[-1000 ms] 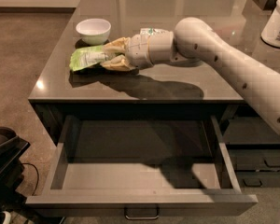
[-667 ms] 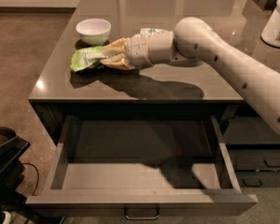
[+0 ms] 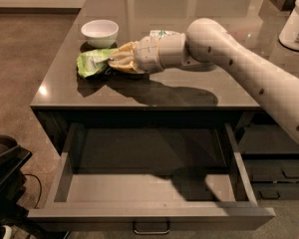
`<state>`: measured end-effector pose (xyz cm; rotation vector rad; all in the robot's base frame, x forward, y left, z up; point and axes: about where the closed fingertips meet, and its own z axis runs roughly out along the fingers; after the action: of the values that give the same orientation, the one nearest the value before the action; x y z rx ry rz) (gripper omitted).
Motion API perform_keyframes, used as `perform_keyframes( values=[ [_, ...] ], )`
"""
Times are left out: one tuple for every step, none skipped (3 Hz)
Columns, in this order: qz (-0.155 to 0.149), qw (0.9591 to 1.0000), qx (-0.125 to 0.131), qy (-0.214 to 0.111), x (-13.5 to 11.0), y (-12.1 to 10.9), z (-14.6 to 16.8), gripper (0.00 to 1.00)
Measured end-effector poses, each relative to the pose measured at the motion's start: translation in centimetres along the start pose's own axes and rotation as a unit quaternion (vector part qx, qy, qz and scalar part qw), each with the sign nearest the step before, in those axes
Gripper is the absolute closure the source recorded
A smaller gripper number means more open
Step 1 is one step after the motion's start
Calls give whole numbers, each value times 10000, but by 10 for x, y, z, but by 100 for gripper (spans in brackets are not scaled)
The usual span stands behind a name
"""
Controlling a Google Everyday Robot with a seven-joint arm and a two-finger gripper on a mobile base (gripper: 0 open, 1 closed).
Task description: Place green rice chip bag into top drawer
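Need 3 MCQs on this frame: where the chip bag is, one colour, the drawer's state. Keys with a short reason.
1. Where is the green rice chip bag?
A. on the floor
B. on the countertop, next to the bowl
C. under the cabinet

2. What colour is the bowl?
A. white
B. red
C. black

3. What state is the top drawer in?
A. pushed shut
B. pulled open
C. taken out of the cabinet

Answers:
1 B: the bag lies on the countertop just in front of the bowl, with the hand at its right end.
2 A: the bowl is plain white against the dark top.
3 B: the drawer juts out below the countertop, its grey interior in view.
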<state>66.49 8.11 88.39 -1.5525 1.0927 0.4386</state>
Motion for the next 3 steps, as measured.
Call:
perform_keyframes(
  values=[
    [112,9994,-192,-250,-11,4,-9,100],
    [351,9962,-581,-537,-50,25,-57,100],
    [552,9930,-806,-669,-96,54,-120,100]
  ],
)
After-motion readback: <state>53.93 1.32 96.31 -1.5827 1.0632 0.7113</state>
